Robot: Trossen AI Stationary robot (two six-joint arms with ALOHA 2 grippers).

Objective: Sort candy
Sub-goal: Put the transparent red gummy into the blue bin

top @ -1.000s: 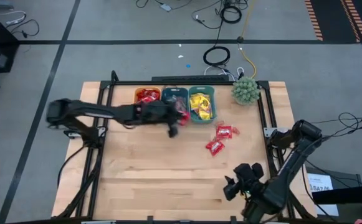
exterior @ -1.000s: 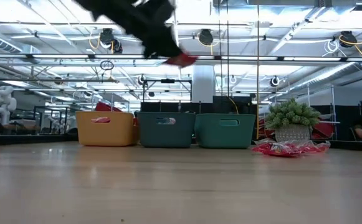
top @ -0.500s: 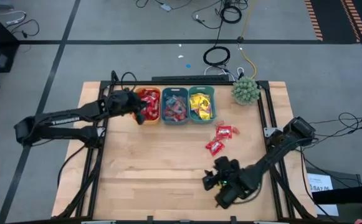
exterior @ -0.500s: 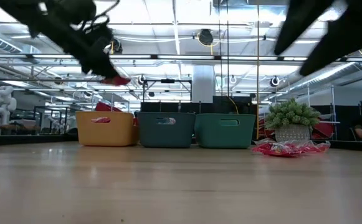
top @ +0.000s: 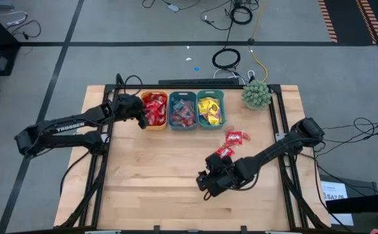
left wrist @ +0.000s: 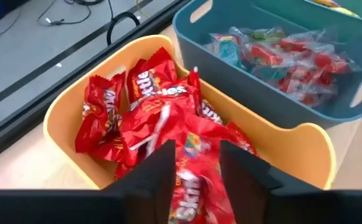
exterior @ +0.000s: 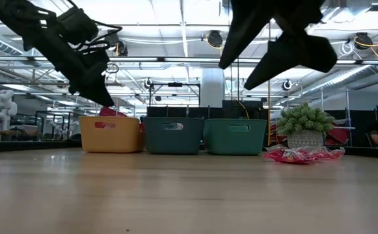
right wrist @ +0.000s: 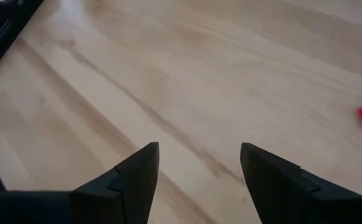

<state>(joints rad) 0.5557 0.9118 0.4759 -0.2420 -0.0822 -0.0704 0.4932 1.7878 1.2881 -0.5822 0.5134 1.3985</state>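
My left gripper [top: 140, 119] hovers over the near left edge of the orange bin [top: 155, 97], opening on a shiny red candy packet [left wrist: 190, 134]. More red packets [left wrist: 100, 118] fill that bin. The blue-grey bin [top: 182, 110] holds clear and pink wrapped pieces, and the teal bin [top: 210, 109] holds yellow packets. Two red packets [top: 225, 153] [top: 235, 138] lie flat on the table right of the bins. My right gripper [top: 203, 184] is open above bare wood near the table's middle, just short of those packets, with nothing between its fingers [right wrist: 140, 171]. My left gripper is parting its two fingers around the red packet's near end [left wrist: 196, 186], slanting down from the table's near left. The packet runs along the fingers, and its far end [left wrist: 193, 87] reaches out over the pile in the orange bin. Whether that end rests on the pile, I cannot tell.
A green spiky plant [top: 256, 94] stands at the far right of the table, beside the teal bin. Black frame rails [top: 104, 149] run along the table's left and right sides. Bare wood [top: 156, 175] spreads across the near half of the table.
My left gripper has carried the red packet from in front of the blue-grey bin toward the table's left and down to the orange bin. My right gripper has swung from the near right corner toward the table's middle, closer to the two loose red packets.
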